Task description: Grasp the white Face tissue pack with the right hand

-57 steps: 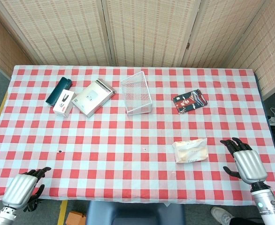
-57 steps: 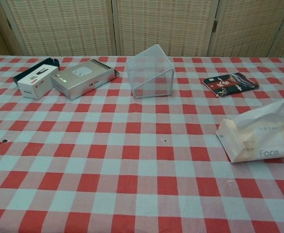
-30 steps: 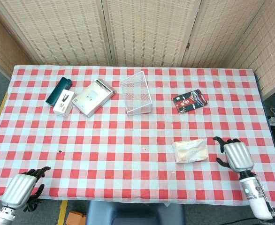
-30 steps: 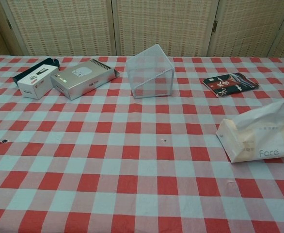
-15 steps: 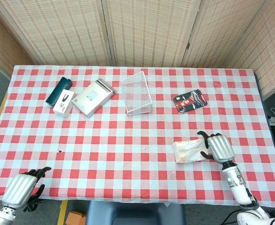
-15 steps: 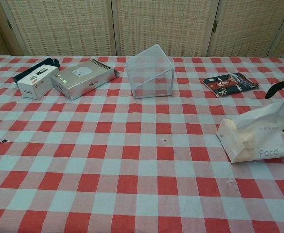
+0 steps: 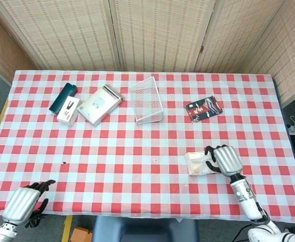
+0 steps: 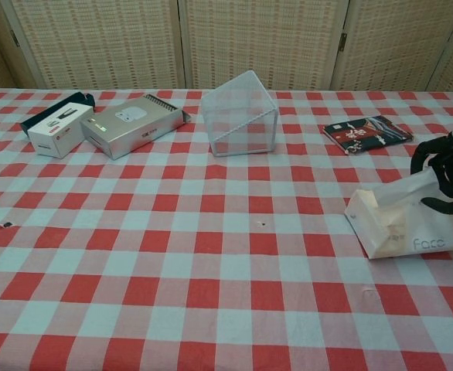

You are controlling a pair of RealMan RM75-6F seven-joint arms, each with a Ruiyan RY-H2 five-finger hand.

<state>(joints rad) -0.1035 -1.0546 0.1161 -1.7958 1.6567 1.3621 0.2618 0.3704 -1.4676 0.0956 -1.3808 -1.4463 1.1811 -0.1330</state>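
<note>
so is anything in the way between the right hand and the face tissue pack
Nothing visible is. The right hand is already over the right end of the Face tissue pack, fingers curved around its top. The nearest other thing, the dark patterned packet, lies well behind it, further back on the table.

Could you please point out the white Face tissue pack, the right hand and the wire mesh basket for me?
white Face tissue pack (image 8: 393,226), chest view, on its front face above the printed word.
right hand (image 7: 227,159), head view, on the silver back of the hand.
wire mesh basket (image 8: 244,116), chest view, on its near mesh wall.
</note>
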